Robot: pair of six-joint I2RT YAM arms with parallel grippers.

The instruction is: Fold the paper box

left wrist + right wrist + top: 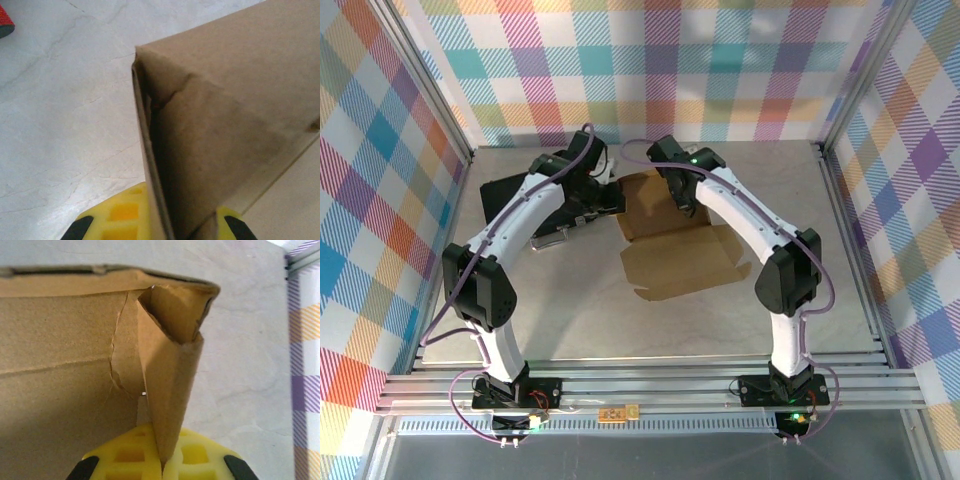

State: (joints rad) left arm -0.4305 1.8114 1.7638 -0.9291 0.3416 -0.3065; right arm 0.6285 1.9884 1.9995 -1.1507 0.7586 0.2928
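Lying on the pale marble table (610,320), toward its far middle, the paper box (675,250) is seen partly folded: the near panel with its flaps is spread flat, while the far portion is raised between the two arms. The left gripper (610,192) is set at the box's far left corner, just beside a black case (505,195). In the left wrist view, the left gripper (165,231) is closed on an upright cardboard wall (225,115), which is pressed between the yellow pads (120,215); a red roll (4,20) is glimpsed at the top left edge. The right gripper (677,197) is clamped on a folded side flap (167,390), with the yellow fingers (130,455) shut tight against it
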